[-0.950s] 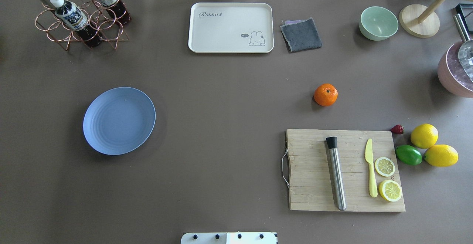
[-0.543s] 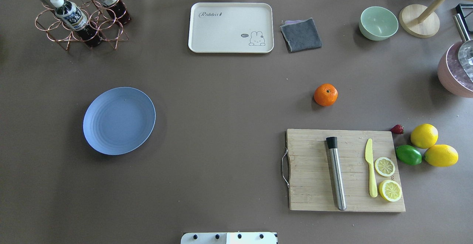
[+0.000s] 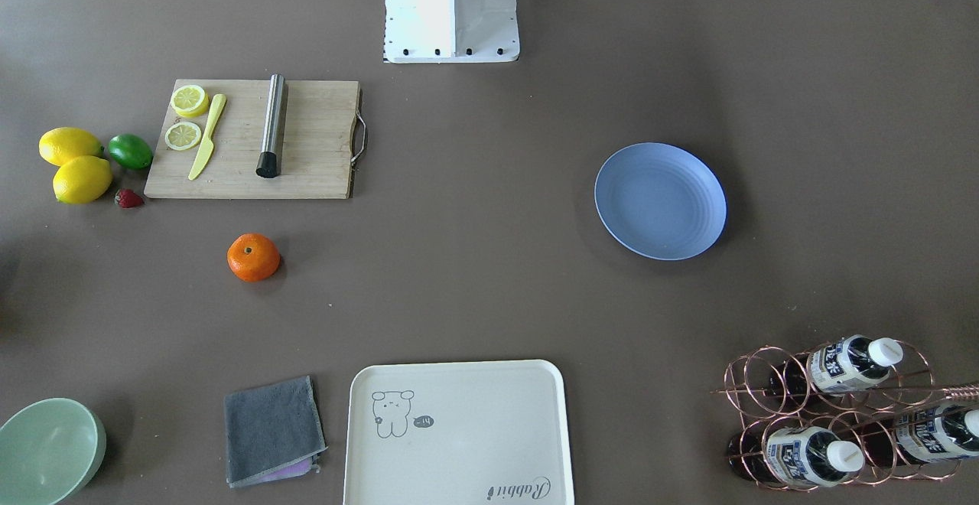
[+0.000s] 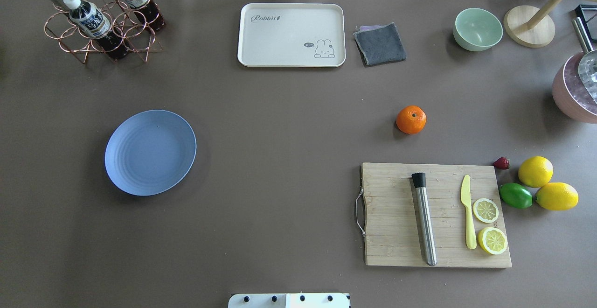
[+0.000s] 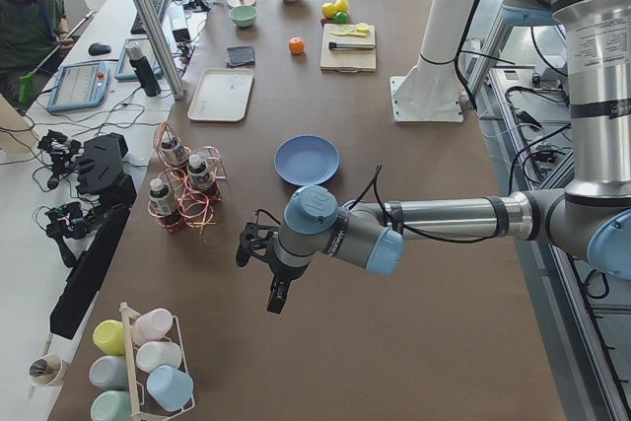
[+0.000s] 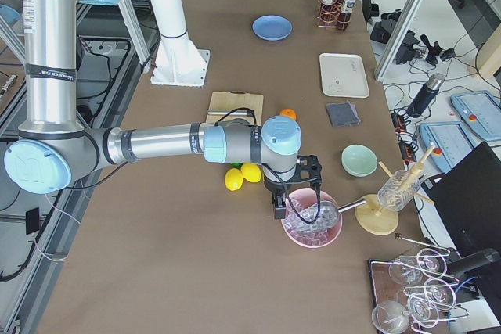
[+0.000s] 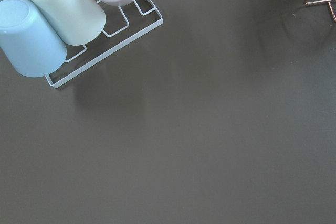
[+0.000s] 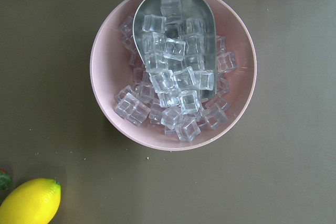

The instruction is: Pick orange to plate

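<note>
The orange (image 4: 411, 119) lies on the brown table just beyond the cutting board; it also shows in the front view as the orange (image 3: 253, 257). Far to its left rests the light blue plate (image 4: 150, 152), bare, seen from the front as the plate (image 3: 660, 200). Neither gripper appears in the overhead or front views. My left gripper (image 5: 261, 268) hangs over the table's left end near a cup rack. My right gripper (image 6: 291, 189) hovers above a pink bowl of ice. Both are open.
A wooden cutting board (image 4: 436, 214) carries a steel muddler, a yellow knife and lemon slices. Two lemons (image 4: 535, 171), a lime (image 4: 515, 195) and a strawberry lie to its right. At the back stand a cream tray (image 4: 291, 34), grey cloth (image 4: 380, 43), green bowl (image 4: 477, 29) and bottle rack (image 4: 100, 18).
</note>
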Robot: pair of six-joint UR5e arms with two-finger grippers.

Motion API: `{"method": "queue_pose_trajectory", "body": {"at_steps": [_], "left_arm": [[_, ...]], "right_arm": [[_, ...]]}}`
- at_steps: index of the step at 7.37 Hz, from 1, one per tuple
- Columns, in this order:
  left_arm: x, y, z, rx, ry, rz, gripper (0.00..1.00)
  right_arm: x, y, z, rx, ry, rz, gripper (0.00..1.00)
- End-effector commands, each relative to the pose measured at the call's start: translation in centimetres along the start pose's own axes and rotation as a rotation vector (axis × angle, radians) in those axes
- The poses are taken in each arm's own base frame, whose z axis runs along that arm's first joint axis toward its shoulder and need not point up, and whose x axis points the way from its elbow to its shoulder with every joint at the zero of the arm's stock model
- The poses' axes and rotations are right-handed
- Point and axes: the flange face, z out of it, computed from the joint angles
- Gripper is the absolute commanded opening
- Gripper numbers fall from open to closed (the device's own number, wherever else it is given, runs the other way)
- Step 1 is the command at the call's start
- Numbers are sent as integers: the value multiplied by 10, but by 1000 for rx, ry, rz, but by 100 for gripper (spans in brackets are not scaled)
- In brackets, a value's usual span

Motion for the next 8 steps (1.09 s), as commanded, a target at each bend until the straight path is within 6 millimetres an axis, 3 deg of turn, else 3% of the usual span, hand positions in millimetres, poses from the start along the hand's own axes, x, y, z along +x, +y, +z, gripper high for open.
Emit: {"method": "queue_pose_trajectory", "body": {"at_steps": [1, 8], "left_arm": [[1, -2, -1, 4, -2, 4, 98], [5, -6, -2, 15, 8, 27, 98]], "right_arm": [[-1, 0, -1, 1, -2, -1, 100], [-3, 0, -1, 3, -8, -4, 100]]}}
